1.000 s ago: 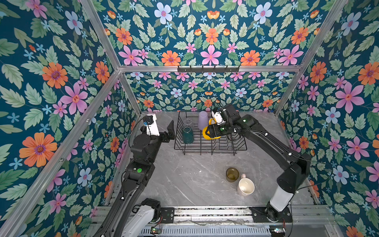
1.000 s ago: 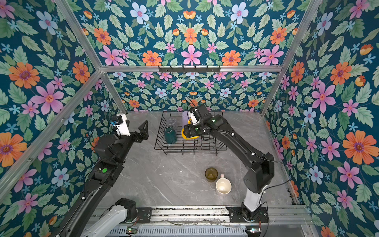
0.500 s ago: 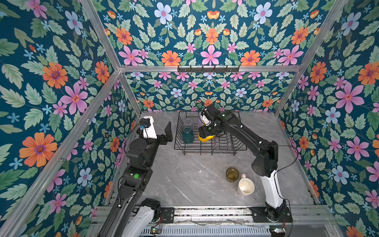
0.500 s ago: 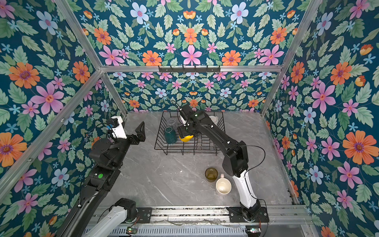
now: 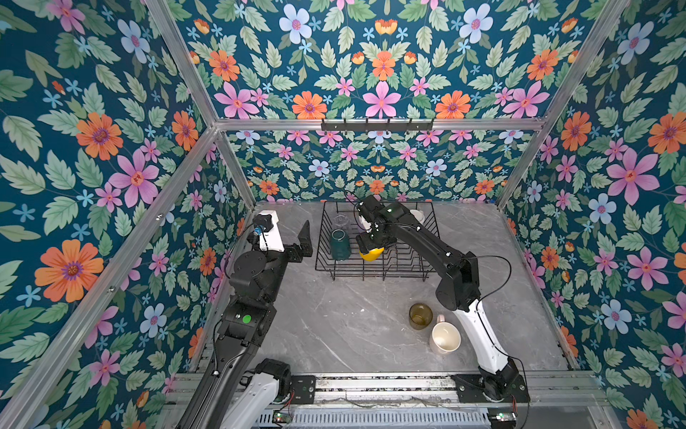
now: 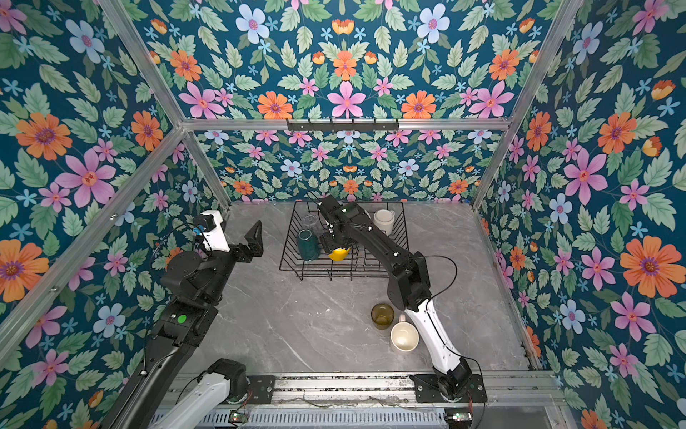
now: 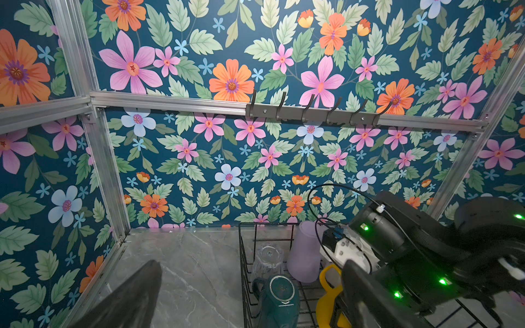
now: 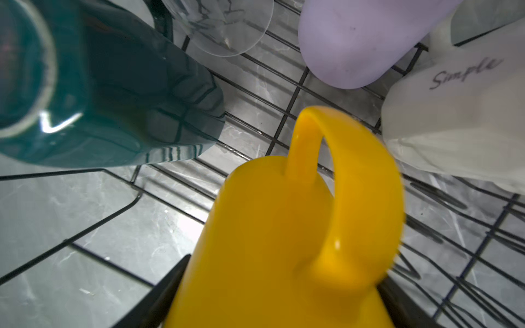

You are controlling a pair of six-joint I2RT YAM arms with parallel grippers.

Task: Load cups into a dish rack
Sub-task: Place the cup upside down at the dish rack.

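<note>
Over dish rack (image 5: 404, 265), yellow mug (image 5: 371, 254) between right fingers (image 8: 159, 301), handle toward lilac tumbler (image 8: 363, 42)

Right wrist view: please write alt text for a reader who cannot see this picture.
The right hand grips a yellow mug, handle toward the camera, over the black wire dish rack. Around it in the rack stand a dark green mug, a clear glass, a lilac tumbler and a white mug with the word Simple.
</note>
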